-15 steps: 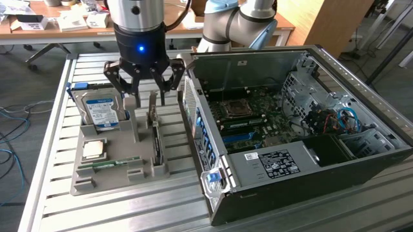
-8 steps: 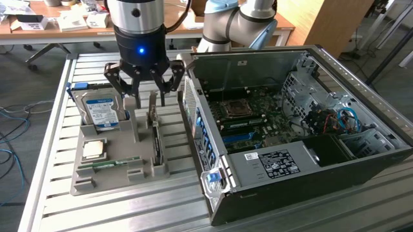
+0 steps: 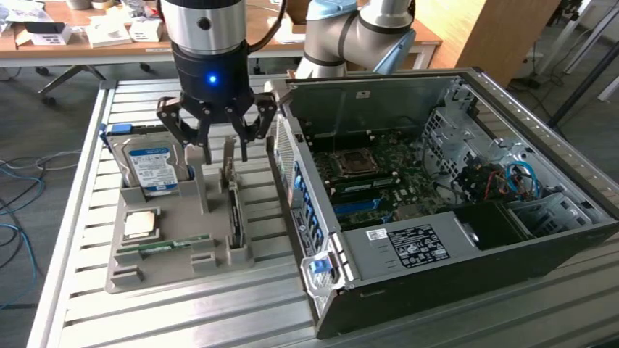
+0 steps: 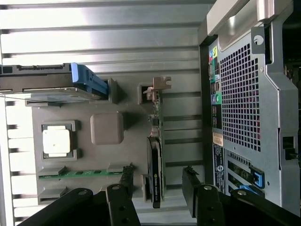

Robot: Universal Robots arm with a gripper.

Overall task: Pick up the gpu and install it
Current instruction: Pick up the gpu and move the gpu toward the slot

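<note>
Gpu (image 4: 156,175) edge-on under spread gripper (image 3: 225,154)

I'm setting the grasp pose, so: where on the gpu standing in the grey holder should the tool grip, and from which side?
Probably from straight above. The gpu stands on edge in a slot of the grey holder, leaving its upper edge free. Close the tool, open above it, across the two flat faces at the black cooler block, away from the metal bracket end.

Slatted metal table (image 3: 193,315), grey tray (image 3: 135,277) beside open computer case (image 3: 483,279)
</note>
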